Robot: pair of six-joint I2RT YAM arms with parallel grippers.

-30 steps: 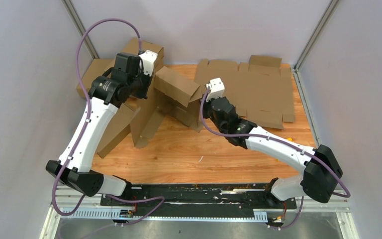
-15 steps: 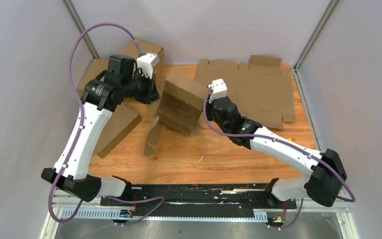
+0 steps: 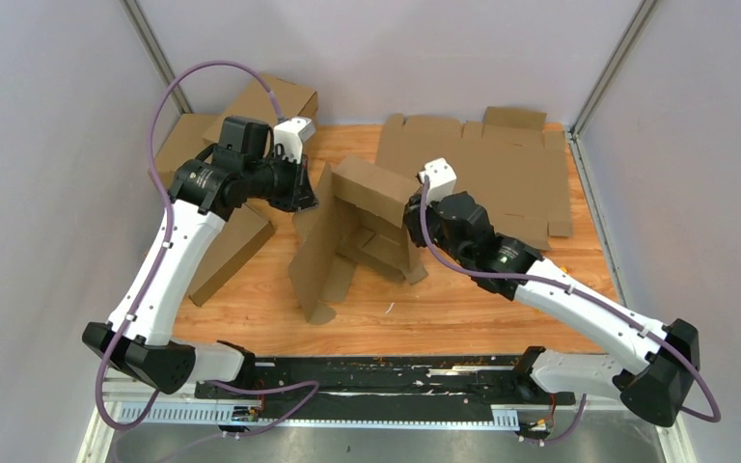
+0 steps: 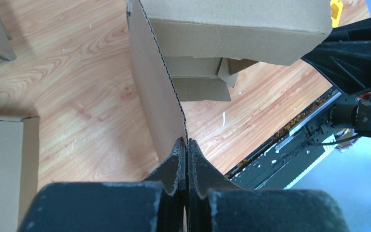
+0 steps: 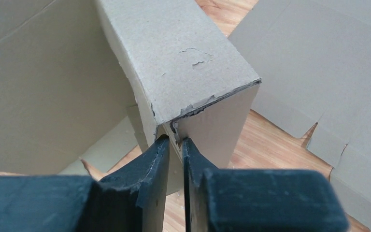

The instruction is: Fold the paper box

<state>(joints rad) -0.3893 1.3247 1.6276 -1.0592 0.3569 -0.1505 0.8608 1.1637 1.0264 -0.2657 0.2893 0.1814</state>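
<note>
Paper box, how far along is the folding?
Done: one end wall of the paper box is folded up. In hand: the left gripper pinches the upright long panel, the right gripper is opening around a corner wall. Remaining: that panel stands open and lower flaps are untucked.

Paper box (image 3: pixel 357 227): plain brown corrugated cardboard, half folded, partly standing. One tall panel stands upright on edge, its near edge pinched between the left fingers (image 4: pixel 176 162) and running straight away from them. A folded narrow wall with a frayed corner sits at the right fingers (image 5: pixel 155 159), with its edge between their tips. Loose tabs lie inside.
</note>
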